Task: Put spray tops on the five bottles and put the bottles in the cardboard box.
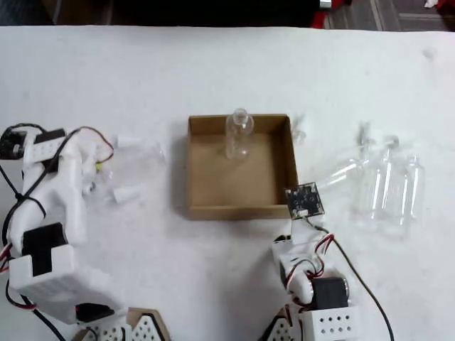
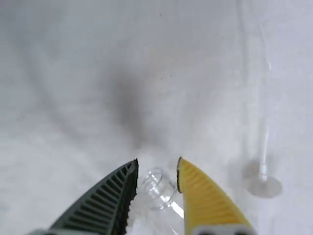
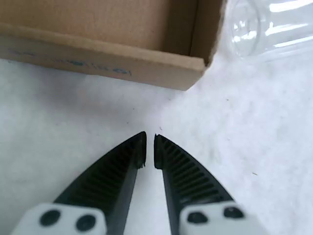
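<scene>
In the left wrist view my left gripper, one finger dark grey and one yellow, is shut on the neck of a clear bottle just above the white table. A spray top with its long dip tube lies close beside it. The high view shows that arm at the left with the bottle and a spray top. The cardboard box sits mid-table with one clear bottle in it. My right gripper is shut and empty, hanging just before the box's near right corner.
Several clear bottles lie in a group right of the box, and one more lies tilted toward the box corner, its base in the right wrist view. Faint spray tops lie behind them. Open table stretches beyond the box.
</scene>
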You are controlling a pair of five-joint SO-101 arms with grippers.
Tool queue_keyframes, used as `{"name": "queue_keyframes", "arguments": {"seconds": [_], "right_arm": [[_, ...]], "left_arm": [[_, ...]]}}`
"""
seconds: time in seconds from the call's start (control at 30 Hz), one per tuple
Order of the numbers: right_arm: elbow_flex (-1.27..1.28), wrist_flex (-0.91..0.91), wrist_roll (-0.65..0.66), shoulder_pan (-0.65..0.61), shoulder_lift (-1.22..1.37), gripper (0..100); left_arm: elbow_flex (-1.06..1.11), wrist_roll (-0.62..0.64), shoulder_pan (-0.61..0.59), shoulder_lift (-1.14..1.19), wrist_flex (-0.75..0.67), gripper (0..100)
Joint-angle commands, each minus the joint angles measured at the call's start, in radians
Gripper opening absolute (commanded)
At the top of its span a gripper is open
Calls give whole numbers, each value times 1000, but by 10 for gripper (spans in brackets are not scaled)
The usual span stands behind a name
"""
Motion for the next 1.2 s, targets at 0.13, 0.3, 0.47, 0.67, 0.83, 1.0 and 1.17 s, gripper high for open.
{"name": "queue_keyframes", "arguments": {"seconds": [0.13,0.3,0.47,0.67,0.83,1.0,1.17], "right_arm": [[9,2,9,5,-5,17],[9,2,9,5,-5,17],[9,2,9,5,-5,17],[9,2,9,5,-5,17],[9,2,9,5,-5,17],[9,2,9,5,-5,17],[9,2,9,5,-5,17]], "left_arm": [[-158,-11,51,-110,137,83],[-222,-11,76,-173,175,83],[-310,-54,76,-252,275,83],[-344,-331,73,-282,305,83],[-336,-769,71,-280,304,83],[-334,-1158,74,-280,258,82],[-334,-1267,107,-280,143,48]]}}
